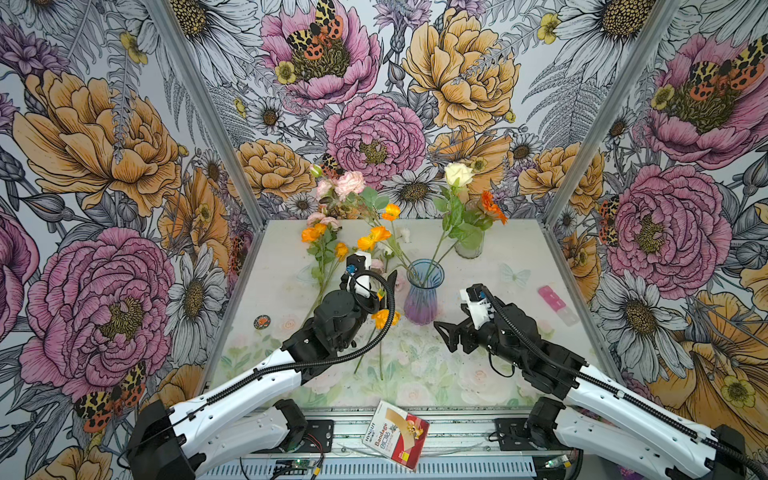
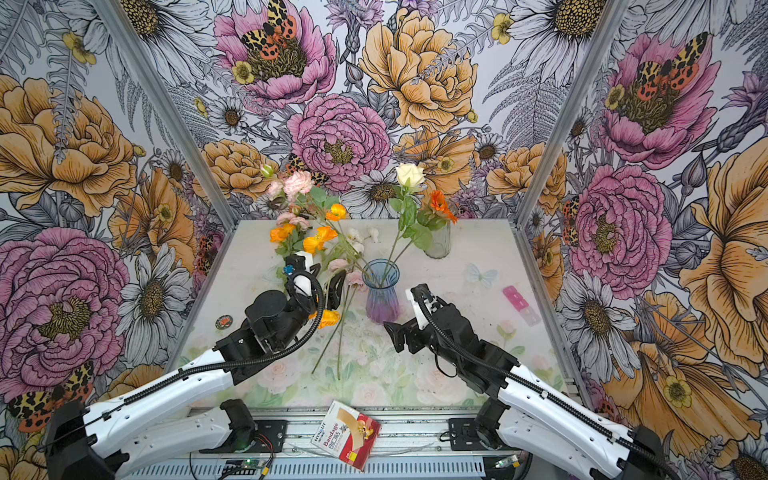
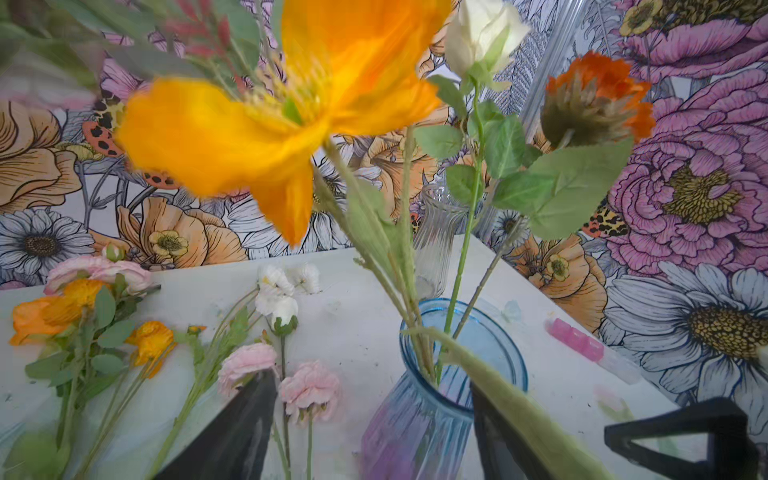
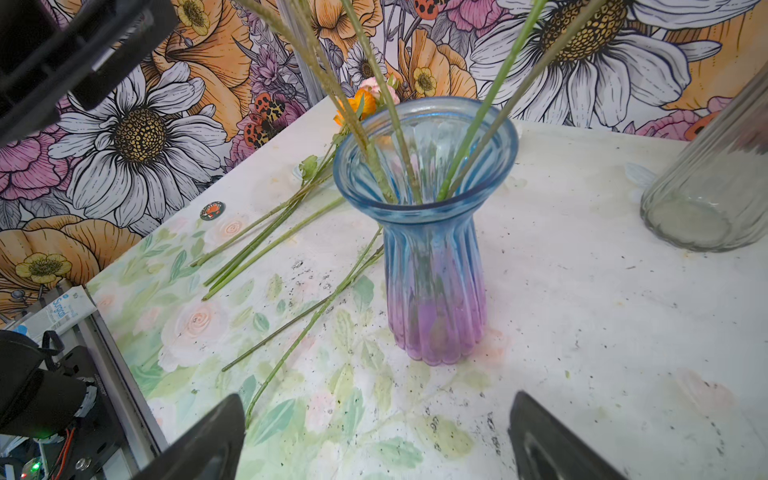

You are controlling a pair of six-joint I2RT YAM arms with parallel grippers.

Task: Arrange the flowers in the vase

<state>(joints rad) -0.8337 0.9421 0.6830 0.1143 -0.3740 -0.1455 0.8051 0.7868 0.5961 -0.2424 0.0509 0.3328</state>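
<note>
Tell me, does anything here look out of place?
Yes: a red-and-white cardboard bandage box lies askew on the metal rail in front of the floral tabletop. Dark specks litter that tabletop beside the blue-and-purple ribbed glass vase.

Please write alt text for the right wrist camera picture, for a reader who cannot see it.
A ribbed glass vase, blue at the rim and purple at the base, stands upright on the table with several flower stems in it. Loose stems lie flat on the table beside it, and the open right claw is near, not touching it.
</note>
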